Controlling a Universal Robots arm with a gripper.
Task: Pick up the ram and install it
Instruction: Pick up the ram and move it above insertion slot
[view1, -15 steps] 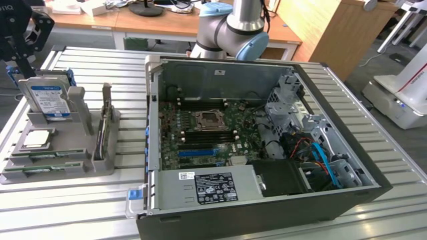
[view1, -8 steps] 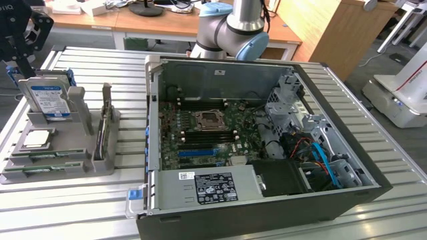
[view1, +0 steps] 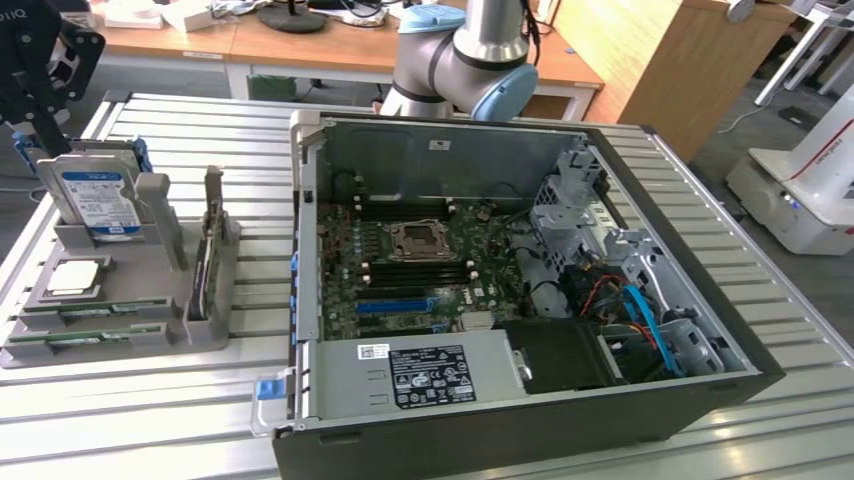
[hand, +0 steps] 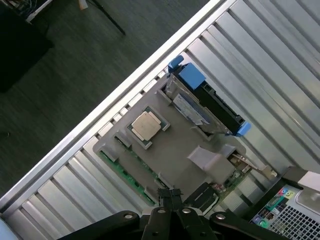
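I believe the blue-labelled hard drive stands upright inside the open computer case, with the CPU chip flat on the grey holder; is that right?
Not quite: the exterior view shows the hard drive upright in the grey holder, outside the computer case. The CPU chip does lie flat on that holder.
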